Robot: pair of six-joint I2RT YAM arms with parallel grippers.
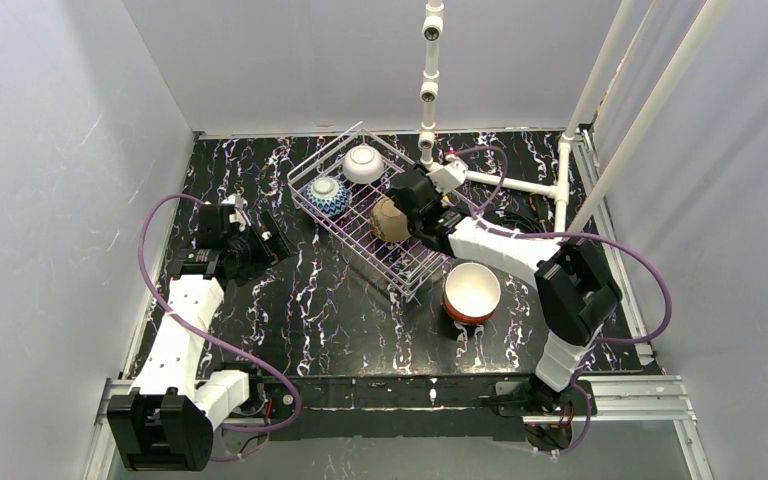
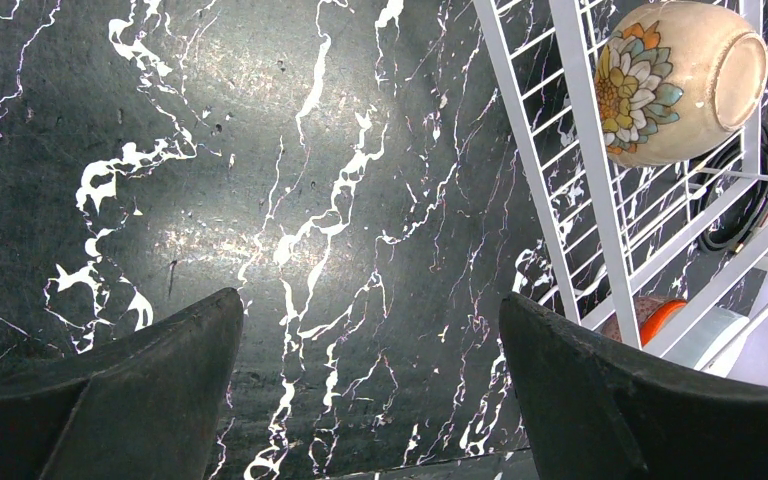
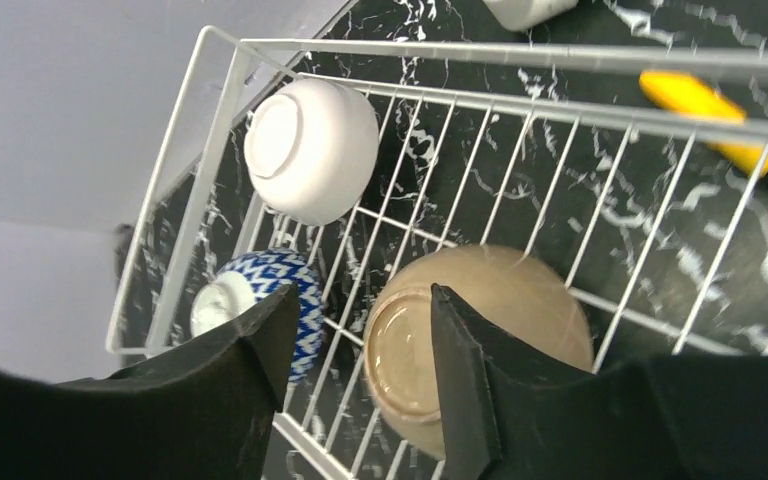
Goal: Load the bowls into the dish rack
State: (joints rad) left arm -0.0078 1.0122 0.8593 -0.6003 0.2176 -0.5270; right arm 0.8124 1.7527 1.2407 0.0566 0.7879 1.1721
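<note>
The wire dish rack (image 1: 415,262) stands at the table's middle back. In it lie a white bowl (image 1: 363,163), a blue-patterned bowl (image 1: 327,195) and a tan bowl (image 1: 388,222), all tipped on their sides. A red-orange bowl (image 1: 471,292) with a white inside stands upright on the table, right of the rack. My right gripper (image 3: 360,300) is open just over the tan bowl (image 3: 505,300), with one finger across the bowl's foot. My left gripper (image 2: 370,310) is open and empty over bare table, left of the rack (image 2: 580,150). All four bowls are in view.
A white pipe frame (image 1: 428,90) rises behind the rack and runs along the right side. Cables and a yellow-handled object (image 3: 705,110) lie beyond the rack's far side. Grey walls close in the left, back and right.
</note>
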